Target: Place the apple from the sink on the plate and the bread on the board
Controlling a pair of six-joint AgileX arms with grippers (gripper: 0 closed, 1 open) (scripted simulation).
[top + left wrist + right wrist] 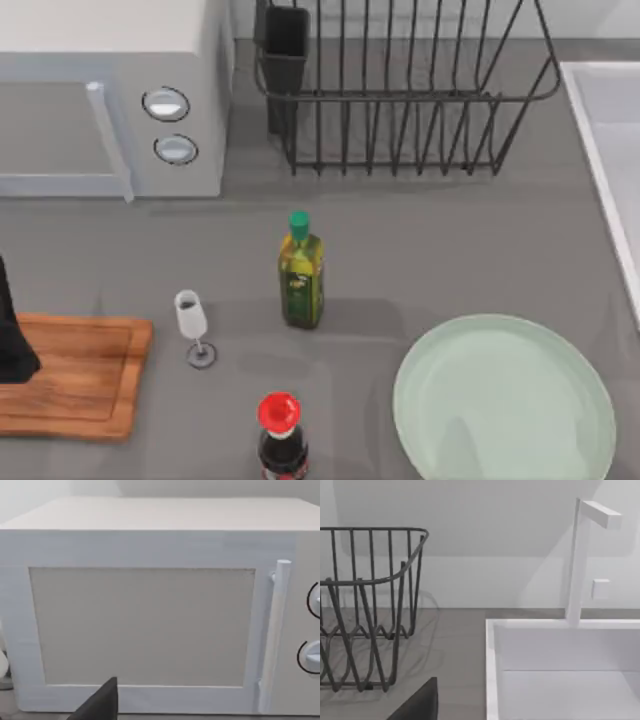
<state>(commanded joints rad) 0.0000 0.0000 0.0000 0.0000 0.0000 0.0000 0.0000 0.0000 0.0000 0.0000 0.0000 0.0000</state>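
Note:
The pale green-white plate (503,400) lies at the front right of the table. The wooden board (75,375) lies at the front left, with the dark bulk of my left arm (12,335) over its left end. The sink (600,150) runs along the right edge, and the right wrist view looks into its white basin (560,680) under a tap (576,560). A dark part of my left gripper (100,704) faces the microwave, and a dark part of my right gripper (420,704) faces the sink. The apple and the bread are out of view.
A white microwave (110,100) stands at the back left and a black wire dish rack (400,90) at the back middle. An olive-oil bottle (300,272), a wine glass (192,325) and a dark bottle with a red cap (280,430) stand between board and plate.

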